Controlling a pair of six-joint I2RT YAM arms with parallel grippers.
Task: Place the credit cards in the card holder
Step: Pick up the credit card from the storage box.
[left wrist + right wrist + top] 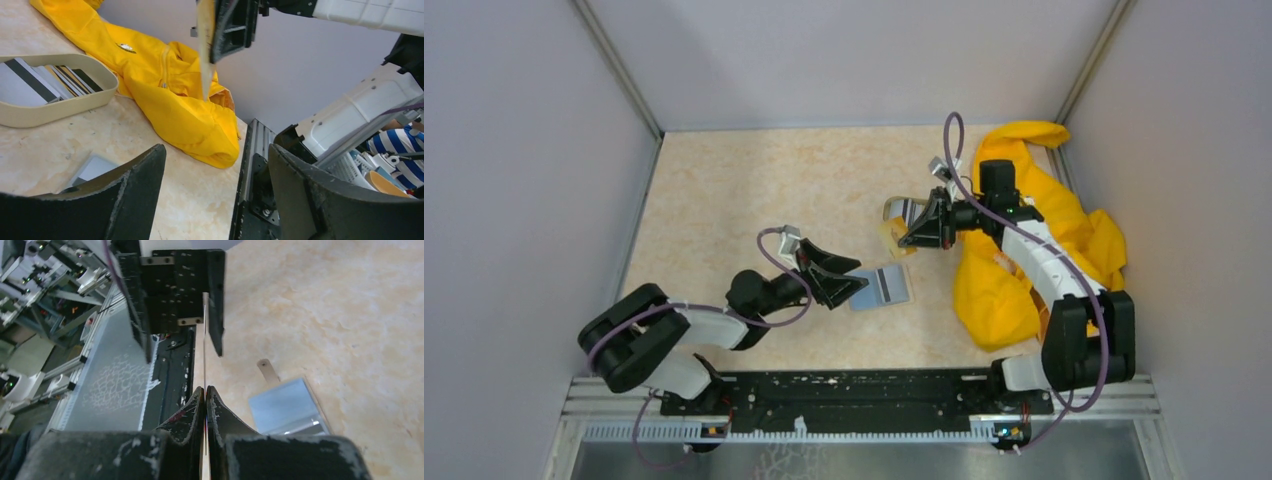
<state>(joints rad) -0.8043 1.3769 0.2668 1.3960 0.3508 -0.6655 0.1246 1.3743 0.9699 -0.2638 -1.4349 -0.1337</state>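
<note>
The card holder (882, 287) lies open on the table with its light blue inside facing up; it also shows in the right wrist view (287, 407). My left gripper (854, 278) is open just left of it, high over the table, with nothing between its fingers (216, 150). My right gripper (908, 238) is shut on one pale credit card (205, 340), seen edge-on and held above the table behind the card holder. More credit cards (45, 80) lie in the beige oval dish (95, 97).
A big yellow cloth (1024, 240) is heaped at the right under my right arm. The dish (890, 209) sits behind the right gripper. Grey walls close in the left, back and right. The black base rail (854, 395) runs along the near edge.
</note>
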